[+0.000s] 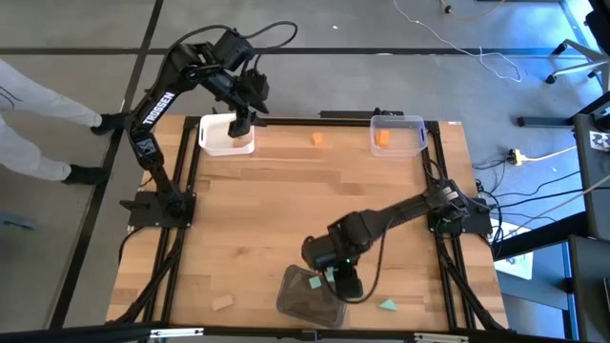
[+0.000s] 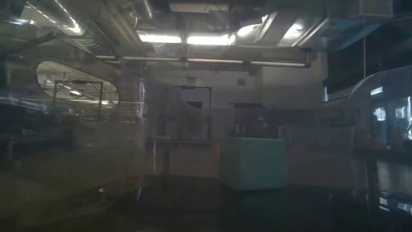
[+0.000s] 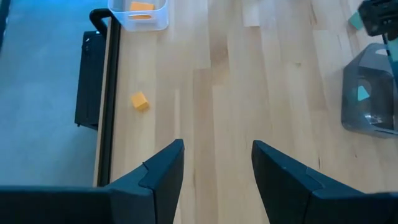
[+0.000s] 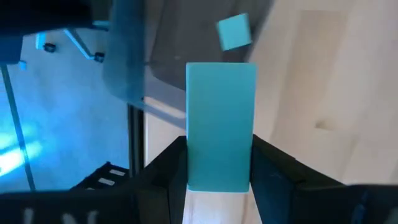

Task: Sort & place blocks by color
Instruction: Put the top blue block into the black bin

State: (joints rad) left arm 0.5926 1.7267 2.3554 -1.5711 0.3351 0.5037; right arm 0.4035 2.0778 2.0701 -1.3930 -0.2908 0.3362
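My right gripper (image 4: 219, 163) is shut on a teal bar-shaped block (image 4: 221, 118) over the right edge of the dark grey tray (image 1: 307, 299), near the table's near edge. Another teal block (image 4: 234, 31) lies in that tray. A teal wedge (image 1: 388, 305) and a pale wood block (image 1: 223, 303) rest on the table near its near edge. One orange block (image 1: 317, 139) lies on the table; another (image 1: 383, 138) sits in the clear tray (image 1: 397, 122). My left gripper (image 3: 217, 171) is open above the white tray (image 1: 225, 141). My right gripper pinches the teal bar between its two fingers, one finger (image 4: 163, 167) on each long side at the bar's near end (image 4: 217, 174). The bar runs along the fingers and sticks out well beyond their tips. The fingers point down from above; the bar is lifted clear.
The white and clear trays stand along the table's far edge, the grey tray at the near edge. Bare wood lies in the middle of the table (image 1: 305, 195). A person's legs (image 1: 38, 124) show beyond the table's left side. Cables lie on the floor to the right.
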